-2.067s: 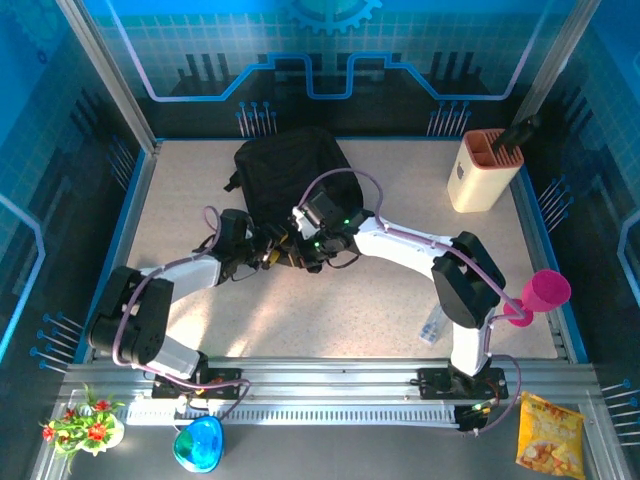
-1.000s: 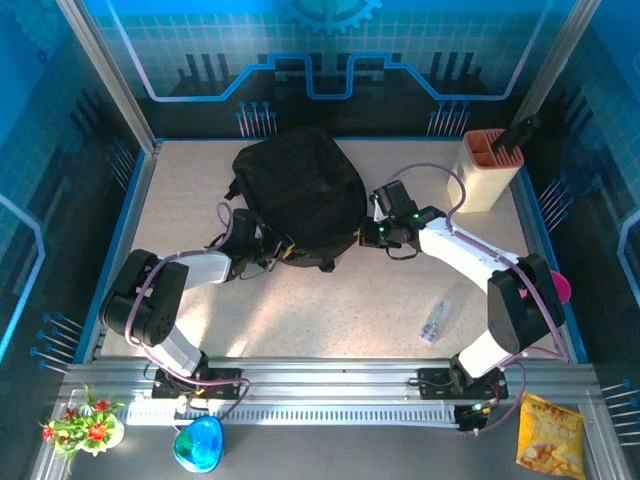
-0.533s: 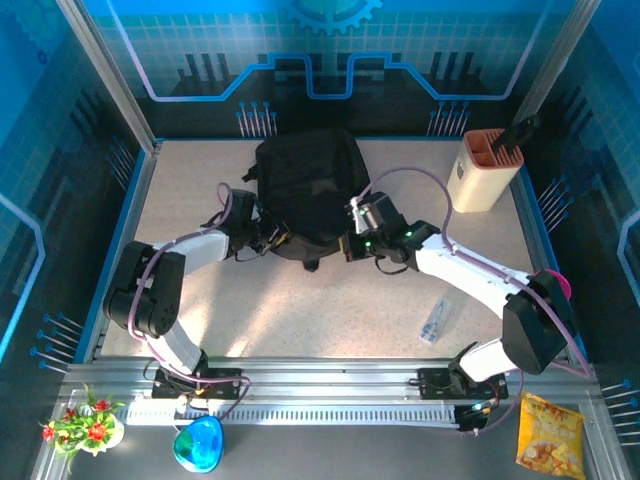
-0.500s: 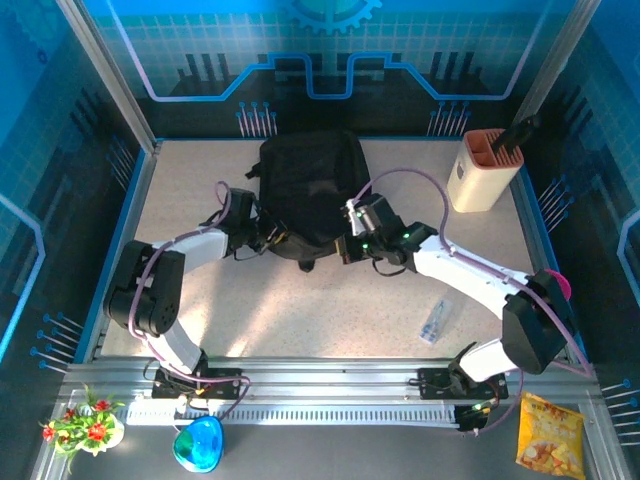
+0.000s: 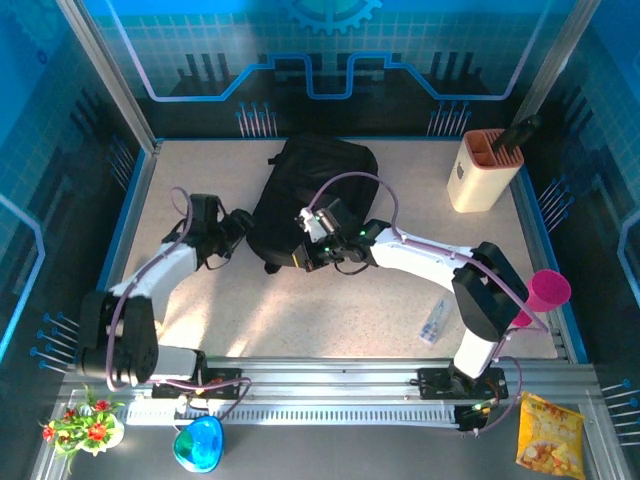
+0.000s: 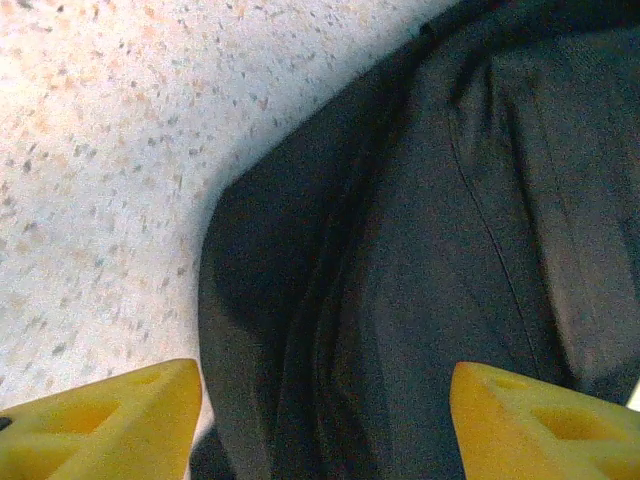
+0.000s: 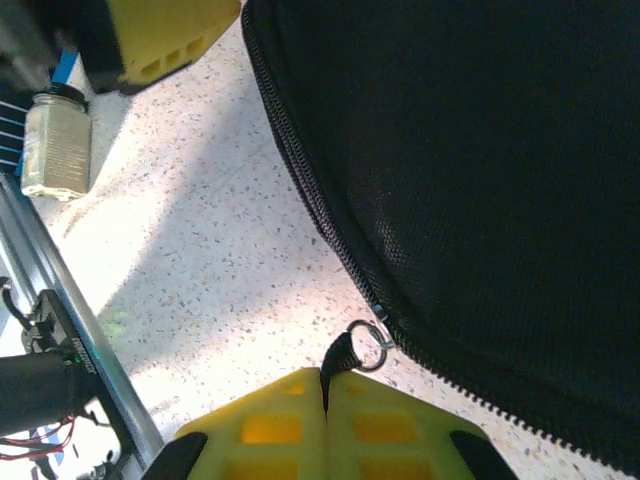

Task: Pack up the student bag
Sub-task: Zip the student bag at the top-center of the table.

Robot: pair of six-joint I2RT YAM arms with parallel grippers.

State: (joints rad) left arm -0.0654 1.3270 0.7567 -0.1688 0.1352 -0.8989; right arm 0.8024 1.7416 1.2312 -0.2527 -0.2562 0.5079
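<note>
The student bag [image 5: 315,190], a large black backpack, lies at the middle back of the table. My left gripper [image 5: 240,226] stands open at its left edge. In the left wrist view, folded black fabric of the bag [image 6: 400,250] lies between the spread yellow fingers [image 6: 105,420] of the left gripper [image 6: 325,430], with no grip on it. My right gripper [image 5: 301,256] sits at the bag's near edge. It [image 7: 326,378] is shut on the black zipper pull [image 7: 340,356], whose metal ring [image 7: 368,345] hangs from the bag's zipper [image 7: 300,170].
A beige knife block [image 5: 483,170] stands at the back right. A pink cup [image 5: 545,291] sits at the right edge, with a clear bottle [image 5: 434,322] lying near the right arm's base. A snack bag [image 5: 549,432], a blue thing [image 5: 198,444] and flowers [image 5: 85,425] lie beyond the front rail.
My left gripper has opened and drawn back to the left of the bag. My right gripper has moved left along the bag's near edge, still shut on the zipper pull. The bag has shifted.
</note>
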